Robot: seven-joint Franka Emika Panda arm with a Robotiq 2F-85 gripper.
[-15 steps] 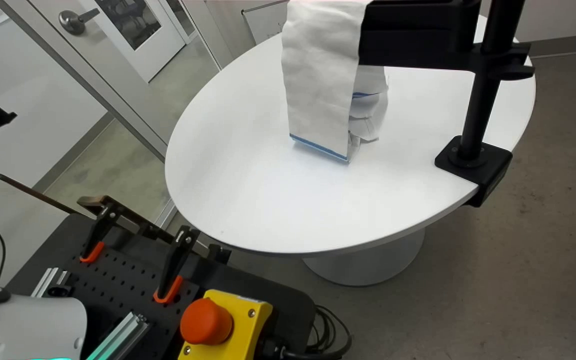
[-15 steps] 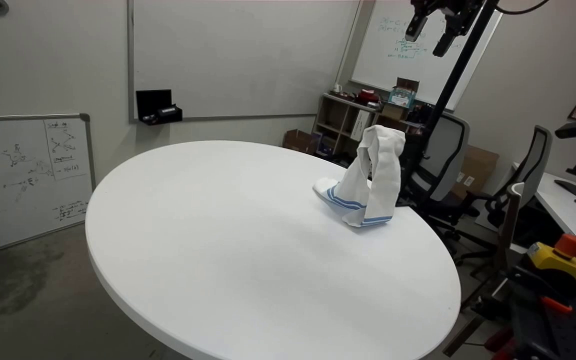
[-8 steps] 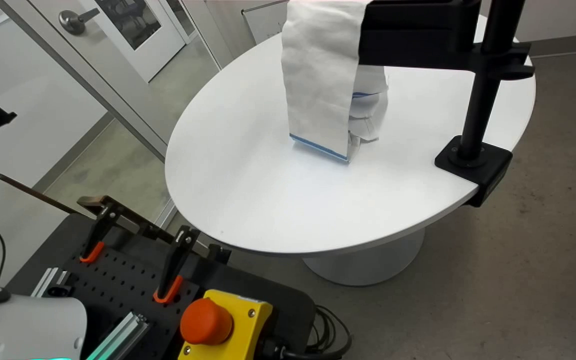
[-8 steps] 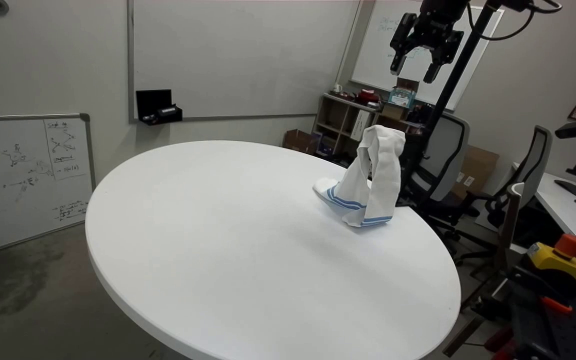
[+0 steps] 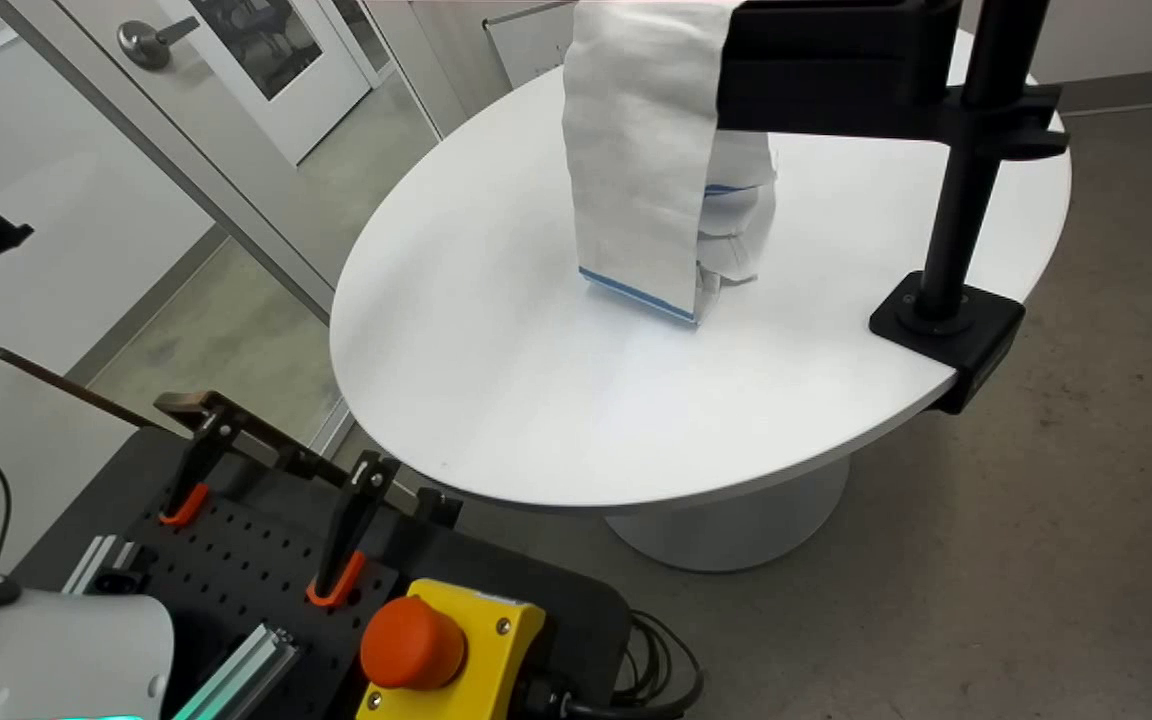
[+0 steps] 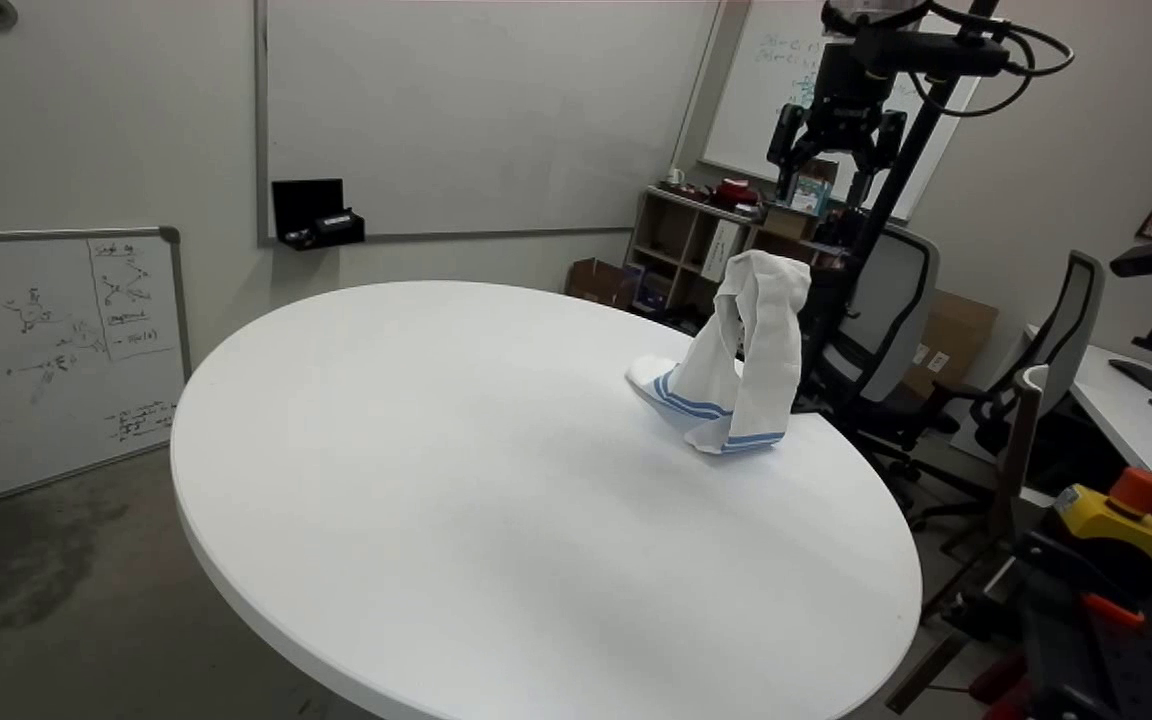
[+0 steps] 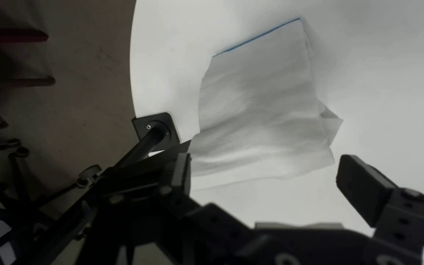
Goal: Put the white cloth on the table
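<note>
Firstly, table (image 5: 496, 380): round-oval, smooth white top, pale pedestal base (image 5: 736, 520). Next, dark bench-top (image 5: 581, 620): stands near the table, bears a perforated plate (image 5: 246, 555). Black stand (image 5: 966, 200): upright post clamped at the table's edge, with a horizontal arm (image 5: 836, 95) that reaches over the tabletop. White cloth (image 5: 641, 150): creased, hangs draped over that arm, its two ends down toward the tabletop; the lower hems touch the surface. Gripper (image 6: 822, 193): black, two-fingered, above the cloth and clear of it in an exterior view; fingers (image 7: 363, 187) parted, a wide gap between them, the cloth seen beyond in the wrist view. Yellow box (image 5: 491, 645): sits on the bench-top, just beside the perforated plate. Red-orange button (image 5: 413, 643): round, set on that box. Blue stripe (image 5: 636, 293): thin, runs along the cloth's lower hem.
</note>
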